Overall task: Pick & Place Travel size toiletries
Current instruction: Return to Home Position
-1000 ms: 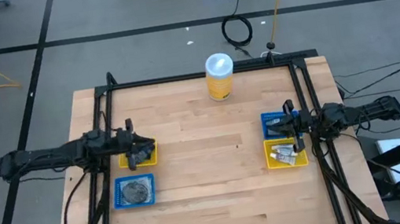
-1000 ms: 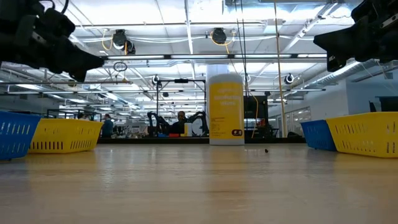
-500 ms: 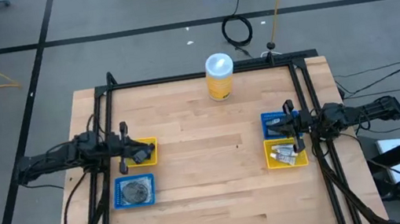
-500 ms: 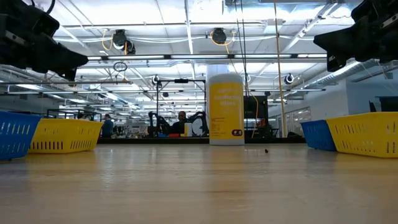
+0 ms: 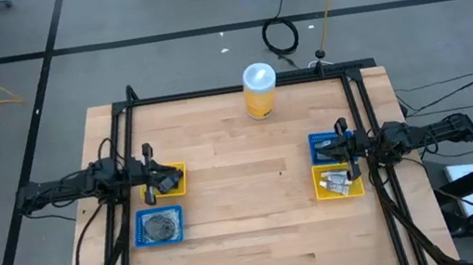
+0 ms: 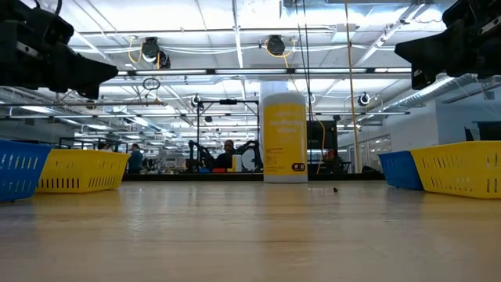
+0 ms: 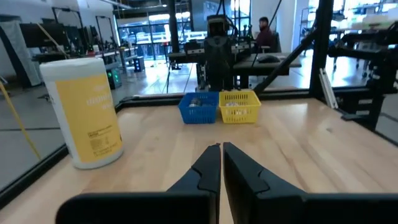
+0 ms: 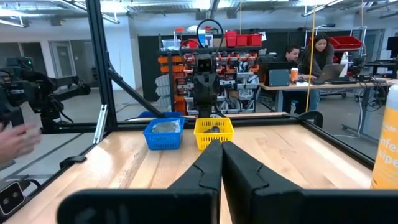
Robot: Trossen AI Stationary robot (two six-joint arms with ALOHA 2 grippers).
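Note:
One round dark-grey bundle lies in the blue tray (image 5: 158, 226) at the table's left. Whitish tubes lie in the yellow tray (image 5: 338, 181) at the right, with small items in the blue tray (image 5: 326, 144) beside it. My left gripper (image 5: 170, 181) hovers shut over the left yellow tray (image 5: 177, 187); the left wrist view shows its fingers (image 7: 221, 163) together with nothing between them. My right gripper (image 5: 341, 151) hangs shut above the right blue tray, and its fingers (image 8: 221, 159) are likewise bare.
A tall yellow canister with a white lid (image 5: 259, 90) stands near the far edge, at mid-width. A black frame (image 5: 239, 88) runs along the far, left and right sides. Bare wood (image 5: 251, 196) stretches between the two tray pairs. People sit beyond the table (image 8: 305, 53).
My left gripper has drawn back a short way toward the table's left edge, keeping its height above the left yellow tray. My right arm has kept still.

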